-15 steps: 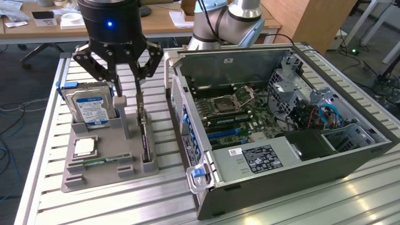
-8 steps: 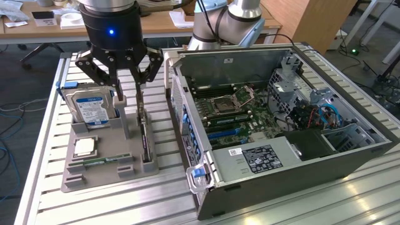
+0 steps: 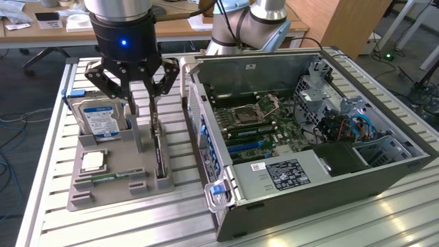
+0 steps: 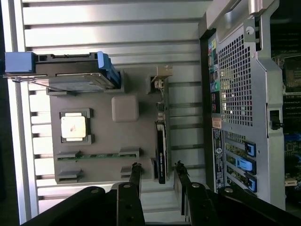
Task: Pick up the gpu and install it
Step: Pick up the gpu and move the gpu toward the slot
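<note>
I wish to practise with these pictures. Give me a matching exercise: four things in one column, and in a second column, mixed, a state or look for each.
1. gpu
2. hard drive
3. memory stick
4. computer case

A. side open, motherboard visible
B. thin green strip
C. upright, blue-white label
D. on edge, under the open end effector

Pairs: 1-D, 2-C, 3-B, 4-A.

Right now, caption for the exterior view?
Open gripper above the gpu standing in its gray tray, beside the open case.
</note>
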